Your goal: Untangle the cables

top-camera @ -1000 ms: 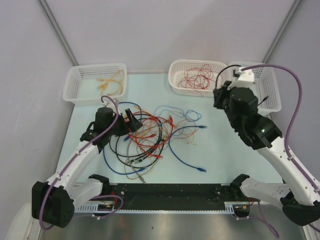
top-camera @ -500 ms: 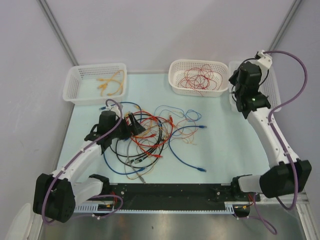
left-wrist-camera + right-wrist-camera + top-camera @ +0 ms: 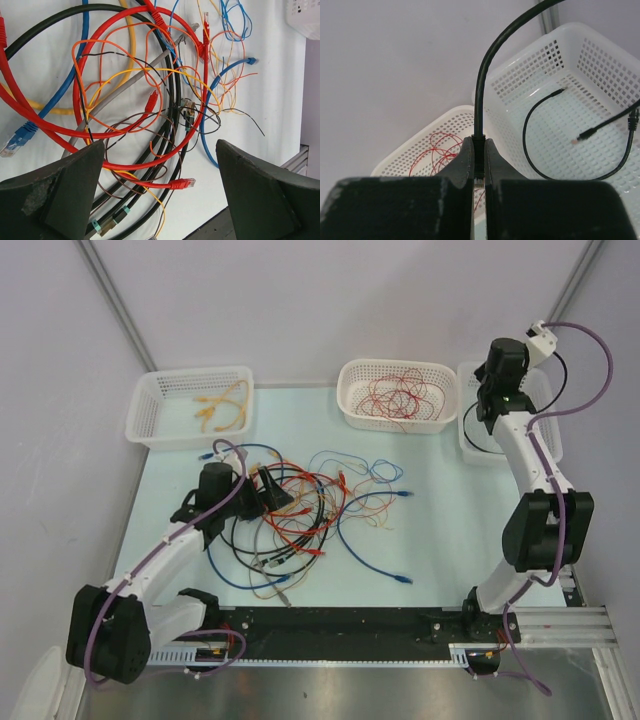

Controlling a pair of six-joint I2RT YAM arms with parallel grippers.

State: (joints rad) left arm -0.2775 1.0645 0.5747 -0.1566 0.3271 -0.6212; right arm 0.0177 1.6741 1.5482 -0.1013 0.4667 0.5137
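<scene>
A tangle of thin red, orange, yellow, blue and black cables (image 3: pixel 300 512) lies in loose loops at the centre-left of the top view, on the pale green tabletop (image 3: pixel 450 520). In the left wrist view the left gripper (image 3: pixel 160 145) hangs over this tangle. Its two dark fingers (image 3: pixel 55 195) fill the lower corners of the frame, spread wide apart and pinching nothing. Red, black and brown loops run between them, and a red plug end (image 3: pixel 182 183) lies near the bottom centre.

The right gripper (image 3: pixel 479 150) is raised at the upper right of the top view, above the white perforated plastic basket on the right (image 3: pixel 548 445). Its fingers are pressed together on a thick black cable (image 3: pixel 487 70), which rises from the jaws and curves out through the top of the right wrist frame. More black cable lies curled on that basket's floor.

The middle white basket (image 3: pixel 350 408) holds thin red wires (image 3: pixel 392 397). The white basket at the upper left (image 3: pixel 145 412) holds orange-yellow cables (image 3: pixel 222 408).
</scene>
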